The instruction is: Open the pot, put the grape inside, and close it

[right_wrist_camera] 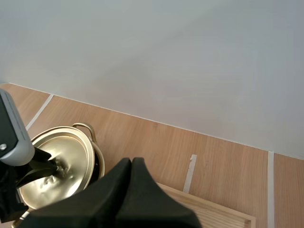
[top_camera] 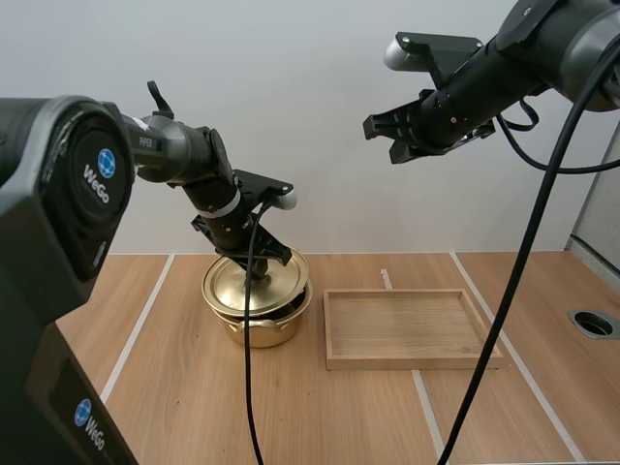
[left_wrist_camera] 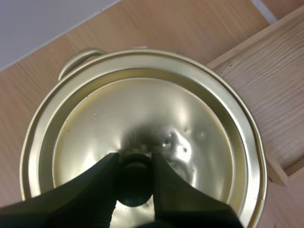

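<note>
High view overlooks the table (top_camera: 339,417); left wrist sits close above the lid (left_wrist_camera: 161,109), right wrist farther.

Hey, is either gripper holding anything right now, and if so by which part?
The left gripper pinches the lid by its dark knob. The right gripper, raised high above the table, is shut on nothing.
</note>
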